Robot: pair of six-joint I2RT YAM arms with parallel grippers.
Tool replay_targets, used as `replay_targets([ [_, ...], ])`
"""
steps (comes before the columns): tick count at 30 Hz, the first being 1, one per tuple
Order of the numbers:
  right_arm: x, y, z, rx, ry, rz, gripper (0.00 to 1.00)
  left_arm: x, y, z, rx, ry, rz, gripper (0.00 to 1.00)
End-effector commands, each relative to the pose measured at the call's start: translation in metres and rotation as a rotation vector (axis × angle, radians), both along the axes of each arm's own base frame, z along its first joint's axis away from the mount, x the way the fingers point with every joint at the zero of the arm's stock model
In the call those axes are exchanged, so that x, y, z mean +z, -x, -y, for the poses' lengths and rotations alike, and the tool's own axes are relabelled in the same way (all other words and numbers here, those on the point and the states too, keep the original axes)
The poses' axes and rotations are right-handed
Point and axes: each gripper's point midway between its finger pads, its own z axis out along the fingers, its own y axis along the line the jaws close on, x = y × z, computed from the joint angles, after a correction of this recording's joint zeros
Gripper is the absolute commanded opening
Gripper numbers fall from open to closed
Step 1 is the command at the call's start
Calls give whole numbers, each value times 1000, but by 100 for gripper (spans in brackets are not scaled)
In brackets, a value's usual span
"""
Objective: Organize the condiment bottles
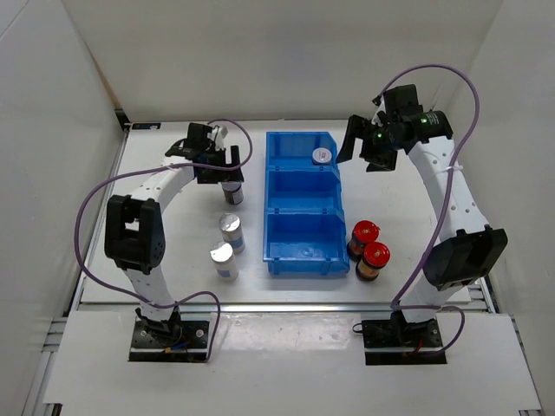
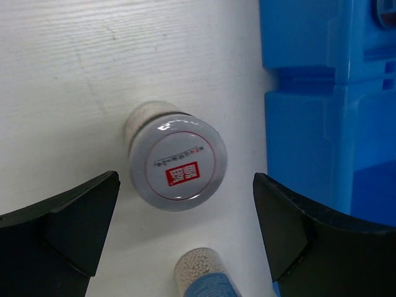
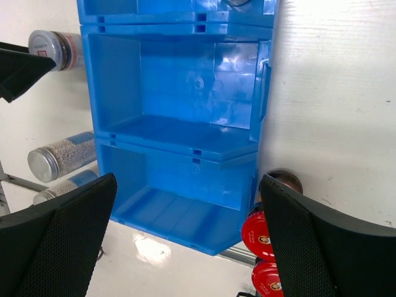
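Three pairs of condiment bottles show. One dark jar with a grey lid [image 1: 322,155] stands in the far compartment of the blue bin [image 1: 299,253]. The other grey-lidded jar [image 1: 231,189] [image 2: 178,162] stands on the table left of the bin. My left gripper [image 1: 217,166] [image 2: 185,179] hovers open right above it, one finger on each side, not touching. Two silver-topped jars [image 1: 231,230] [image 1: 224,260] stand nearer the arms. Two red-capped jars [image 1: 364,234] [image 1: 375,257] [image 3: 255,234] stand right of the bin. My right gripper [image 1: 362,147] [image 3: 185,235] hangs open and empty beside the bin's far right corner.
The blue bin [image 3: 185,133] has its middle and near compartments empty. White walls enclose the table on three sides. The left arm's purple cable [image 1: 91,204] loops out over the table's left edge.
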Motion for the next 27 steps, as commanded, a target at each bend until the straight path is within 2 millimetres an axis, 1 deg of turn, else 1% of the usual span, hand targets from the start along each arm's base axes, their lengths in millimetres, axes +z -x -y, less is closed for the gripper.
replay_targets([
  [1,3,8,2,20,4,-6,100,4,5,14,-43,-16,13,100],
  [2,3,8,2,20,4,-6,100,-1,5,14,-44,-19,3,100],
  [3,5,8,5,11,4,-6,100,2,4,19,-54,-17,12,100],
  [5,5,8,5,10,4,-6,100,-2,4,19,-48,-37,7,100],
  [7,4,9,10,9,11,-13,100,-3,2,15,-42,-63,15,96],
  [8,3,8,11,3,18,-11,100,-7,4,13,-36,-73,8,92],
  [9,2,11,12,3,19,-14,100,-7,3,11,-28,-82,10,78],
  [10,6,13,12,3,17,-4,100,-8,2,7,-15,-99,14,71],
  [11,-1,15,12,3,22,-26,100,-8,1,6,-9,-106,16,67],
  [12,2,15,16,-6,19,-16,100,-8,1,6,-9,-106,16,67],
  [13,1,18,17,-6,20,-19,100,-8,1,6,-9,-106,16,67],
  [14,1,18,17,-6,20,-19,100,-8,-1,6,-9,-106,17,66],
  [15,1,21,17,-6,20,-20,100,-4,-4,7,-8,-103,27,64],
  [16,-3,22,18,-6,23,-31,100,-1,-6,8,-8,-100,36,57],
  [17,-3,22,18,-6,23,-31,100,3,-9,8,-7,-98,47,55],
  [18,-3,24,21,-15,23,-32,100,3,-12,9,-7,-98,47,55],
  [19,-6,25,21,-15,25,-41,100,10,-16,10,-6,-93,64,53],
  [20,-6,25,21,-15,25,-41,100,5,-16,10,-14,-100,59,52],
  [21,-6,25,21,-15,25,-41,100,11,-19,11,-13,-97,72,52],
  [22,-10,26,22,-15,27,-52,100,11,-19,11,-13,-97,72,55],
  [23,-7,28,22,-15,25,-43,100,11,-19,11,-13,-97,72,55],
  [25,-7,27,25,-24,25,-43,100,11,-19,11,-13,-97,72,62],
  [26,-7,27,25,-24,25,-43,100,7,-17,10,-14,-100,62,79],
  [27,-10,28,25,-24,27,-53,100,7,-17,10,-14,-100,61,90],
])
